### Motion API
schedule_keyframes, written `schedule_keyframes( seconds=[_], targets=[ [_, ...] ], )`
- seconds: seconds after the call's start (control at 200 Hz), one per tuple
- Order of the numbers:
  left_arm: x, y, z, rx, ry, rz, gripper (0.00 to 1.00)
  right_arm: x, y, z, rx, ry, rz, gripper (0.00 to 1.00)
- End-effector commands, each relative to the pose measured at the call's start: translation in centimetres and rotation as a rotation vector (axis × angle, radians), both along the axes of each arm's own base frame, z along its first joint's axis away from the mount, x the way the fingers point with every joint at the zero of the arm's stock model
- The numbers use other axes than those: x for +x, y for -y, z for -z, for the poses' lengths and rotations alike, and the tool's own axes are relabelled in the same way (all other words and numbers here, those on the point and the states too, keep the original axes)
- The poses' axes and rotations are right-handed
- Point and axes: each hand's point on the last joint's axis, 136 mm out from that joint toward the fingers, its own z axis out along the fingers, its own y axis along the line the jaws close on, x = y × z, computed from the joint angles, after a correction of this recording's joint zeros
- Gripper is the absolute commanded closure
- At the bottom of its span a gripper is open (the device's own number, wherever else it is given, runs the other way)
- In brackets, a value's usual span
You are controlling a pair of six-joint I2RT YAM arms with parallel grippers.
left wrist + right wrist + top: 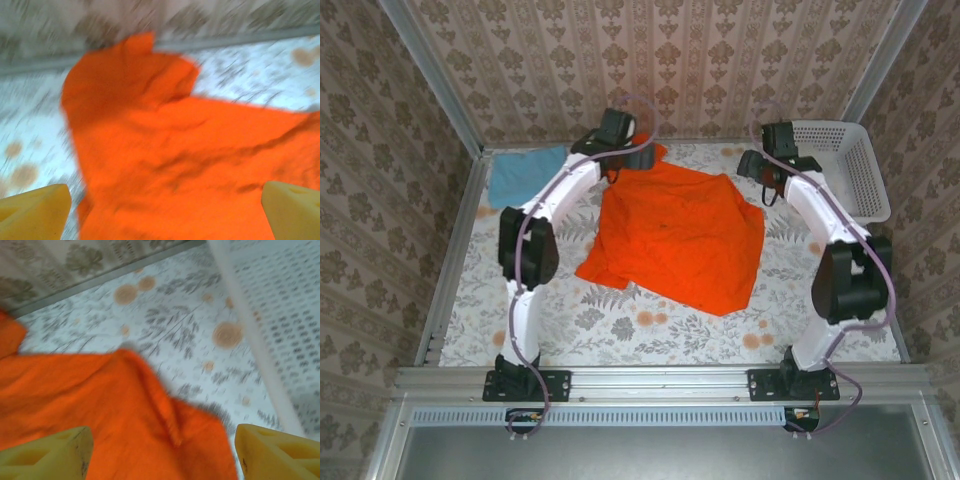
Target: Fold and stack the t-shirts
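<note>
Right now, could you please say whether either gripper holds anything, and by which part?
Nothing is held: the left gripper and right gripper both stand open over the orange t-shirt.

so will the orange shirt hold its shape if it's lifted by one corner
Probably not: the orange t-shirt lies limp and creased on the table, so a lifted corner would likely drape and drag the rest. It looks thin, so probably light. Pushed, it would likely bunch into folds rather than slide whole.
</note>
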Motion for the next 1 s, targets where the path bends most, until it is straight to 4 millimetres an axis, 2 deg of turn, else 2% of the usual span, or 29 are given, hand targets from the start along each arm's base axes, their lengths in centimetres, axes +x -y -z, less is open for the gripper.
schedule_keyframes(
  seconds=[0.0,0.12,0.18,0.205,0.22,0.305,0.505,0.67,0.76,0.905,0.99],
  targets=[
    [0.2,-4.7,-3.3,-0.140,0.005,-0.127,0.06,-3.2,-4.1,-0.3,0.187,0.039,-0.104,0.25],
    [-1.7,-6.6,0.6,-0.117,-0.110,-0.173,0.14,-8.1,-6.6,5.4,0.232,-0.084,-0.155,0.27],
    [-3.1,-7.9,1.9,-0.109,-0.116,-0.224,0.16,-10.8,-7.0,7.7,0.224,-0.151,-0.159,0.27],
    [-3.7,-8.5,1.9,-0.114,-0.106,-0.253,0.19,-12.0,-7.1,9.0,0.219,-0.192,-0.160,0.28],
    [-4.3,-8.9,2.2,-0.116,-0.104,-0.267,0.20,-12.7,-7.1,8.8,0.220,-0.188,-0.161,0.28],
    [-7.1,-10.7,3.2,-0.129,-0.104,-0.343,0.21,-16.3,-6.8,10.7,0.216,-0.250,-0.153,0.30],
    [-14.4,-12.5,5.2,-0.086,-0.175,-0.406,0.24,-23.6,-5.2,12.8,0.233,-0.366,-0.064,0.34],
    [-20.5,-13.5,8.3,-0.111,-0.241,-0.397,0.26,-26.6,-5.3,13.8,0.298,-0.387,-0.044,0.36],
    [-22.7,-13.5,9.9,-0.128,-0.287,-0.361,0.26,-27.5,-6.2,14.9,0.344,-0.408,-0.068,0.39],
    [-24.6,-10.9,12.0,-0.214,-0.385,-0.230,0.28,-28.1,-8.0,17.2,0.375,-0.497,-0.113,0.43],
    [-24.9,-9.9,13.3,-0.240,-0.443,-0.199,0.30,-27.2,-8.7,18.2,0.381,-0.516,-0.106,0.46]
  ],
)
